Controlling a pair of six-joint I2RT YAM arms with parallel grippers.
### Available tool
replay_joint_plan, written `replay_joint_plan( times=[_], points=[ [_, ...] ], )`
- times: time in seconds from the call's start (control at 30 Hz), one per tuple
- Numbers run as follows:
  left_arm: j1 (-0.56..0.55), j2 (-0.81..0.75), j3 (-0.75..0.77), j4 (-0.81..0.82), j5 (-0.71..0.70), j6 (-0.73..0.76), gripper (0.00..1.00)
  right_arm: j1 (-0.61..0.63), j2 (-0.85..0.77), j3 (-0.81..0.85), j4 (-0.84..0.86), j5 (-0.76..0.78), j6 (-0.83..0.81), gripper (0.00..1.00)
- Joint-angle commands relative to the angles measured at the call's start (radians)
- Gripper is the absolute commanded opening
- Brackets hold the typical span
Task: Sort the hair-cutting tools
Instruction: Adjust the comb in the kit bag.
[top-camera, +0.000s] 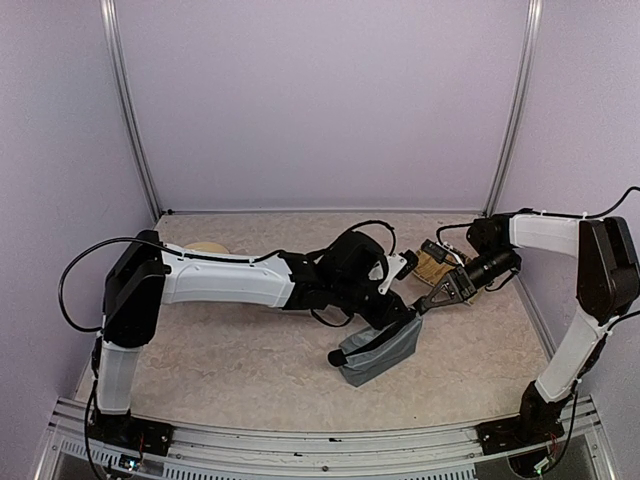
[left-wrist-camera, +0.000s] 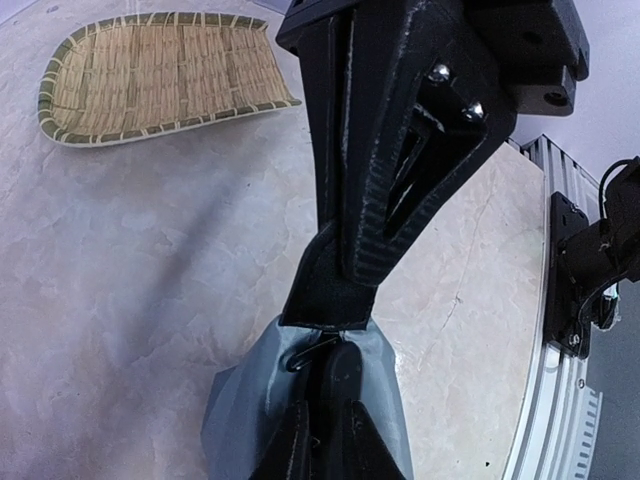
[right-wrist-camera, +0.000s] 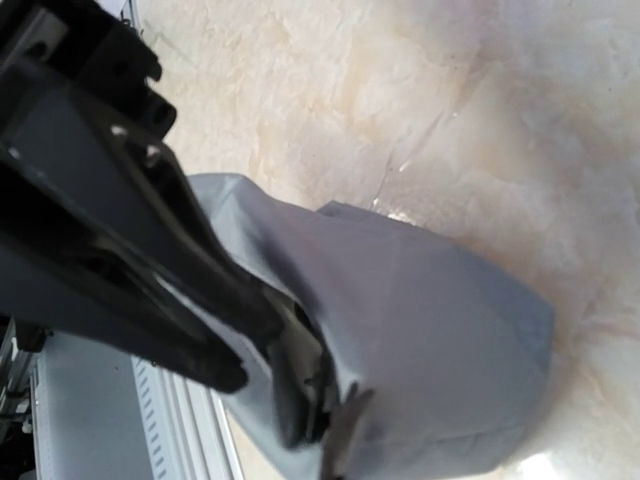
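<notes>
**Both grippers at the mouth of the pouch**

We see the left gripper (left-wrist-camera: 330, 300) with its fingers pressed together on the upper rim of the grey pouch (left-wrist-camera: 385, 410), pinching the fabric right beside the zip pull. The right gripper (top-camera: 427, 300) reaches in from the other side, and its tips touch the pouch's far corner. In its own wrist view the dark fingers are blurred against the fabric, so we cannot tell whether they grip it or merely rest there.

The pouch stands on the table (top-camera: 250, 375), near the middle and between the two arms. Something black pokes out at its left end; we cannot tell what it is.

A woven tray (top-camera: 435, 265) lies just behind the right gripper. A beige plate (top-camera: 205, 246) sits well apart at the far left.
</notes>
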Motion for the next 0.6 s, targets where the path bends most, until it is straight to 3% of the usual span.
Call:
replay_joint_plan(
  times=[0.0,0.43,0.5,0.57],
  points=[
    [-0.006,0.034,0.034,-0.03,0.007,0.011,0.08,-0.013,-0.01,0.004,0.003,-0.046,-0.008,0.02],
    [-0.003,0.064,0.054,-0.049,0.062,0.02,0.23,-0.012,0.0,0.008,0.002,-0.05,-0.007,0.02],
    [-0.003,0.071,0.06,-0.05,0.069,0.023,0.22,-0.013,0.0,0.01,0.002,-0.05,-0.008,0.02],
    [-0.001,0.079,0.065,-0.051,0.068,0.021,0.15,-0.013,-0.001,0.011,0.001,-0.05,-0.008,0.02]
  ],
)
